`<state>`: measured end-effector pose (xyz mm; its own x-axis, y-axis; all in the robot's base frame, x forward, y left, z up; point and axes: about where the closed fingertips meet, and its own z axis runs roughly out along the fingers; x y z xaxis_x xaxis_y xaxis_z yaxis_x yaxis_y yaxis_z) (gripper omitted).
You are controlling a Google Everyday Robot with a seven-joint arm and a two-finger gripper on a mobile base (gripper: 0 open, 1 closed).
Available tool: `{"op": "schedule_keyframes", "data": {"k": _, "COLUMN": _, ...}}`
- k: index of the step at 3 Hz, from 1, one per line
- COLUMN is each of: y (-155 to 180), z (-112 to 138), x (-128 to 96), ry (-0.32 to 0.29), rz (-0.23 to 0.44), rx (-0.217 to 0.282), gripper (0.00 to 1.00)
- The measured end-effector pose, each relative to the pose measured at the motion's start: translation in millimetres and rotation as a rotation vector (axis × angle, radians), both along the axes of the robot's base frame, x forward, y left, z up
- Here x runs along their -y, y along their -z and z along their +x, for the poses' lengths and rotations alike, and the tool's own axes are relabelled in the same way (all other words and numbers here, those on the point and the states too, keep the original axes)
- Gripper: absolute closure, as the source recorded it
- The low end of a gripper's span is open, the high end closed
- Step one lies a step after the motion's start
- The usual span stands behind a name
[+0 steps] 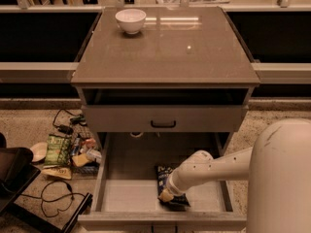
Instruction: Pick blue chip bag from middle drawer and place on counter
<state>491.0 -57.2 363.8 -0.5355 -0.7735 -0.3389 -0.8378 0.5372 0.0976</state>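
Observation:
The blue chip bag (164,173) lies flat on the pale floor of the open middle drawer (126,191), right of centre, near the front wall. My gripper (166,195) is down inside the drawer, at the end of the white arm reaching in from the right. It sits on or just over the bag's front end and hides that part. The counter (194,57) is the glossy grey-brown top of the cabinet above.
A white bowl (130,19) stands at the counter's back left. A shut drawer front with a black handle (163,124) overhangs the open drawer. A green bag (58,149), snack packs and cables (53,195) litter the floor at left. My white body (282,178) fills the lower right.

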Motion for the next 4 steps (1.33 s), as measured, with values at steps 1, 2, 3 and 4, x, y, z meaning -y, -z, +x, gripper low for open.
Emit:
{"op": "schedule_keyframes", "data": {"k": 1, "y": -2.5, "z": 0.0, "x": 0.0, "ry": 0.000, "rz": 0.000, "rx": 0.000, "gripper": 1.00}}
{"op": "schedule_keyframes", "data": {"k": 2, "y": -6.0, "z": -0.4, "x": -13.3, "ry": -0.034, "rz": -0.003, "rx": -0.010, "gripper": 1.00}}
{"op": "schedule_keyframes", "data": {"k": 3, "y": -36.9, "z": -2.4, "x": -27.2, "ry": -0.084, "rz": 0.006, "rx": 0.000, "gripper": 1.00}}
{"op": "schedule_keyframes", "data": {"k": 4, "y": -93.0, "z": -3.7, "x": -29.1, "ry": -0.122, "rz": 0.036, "rx": 0.020, "gripper": 1.00}}
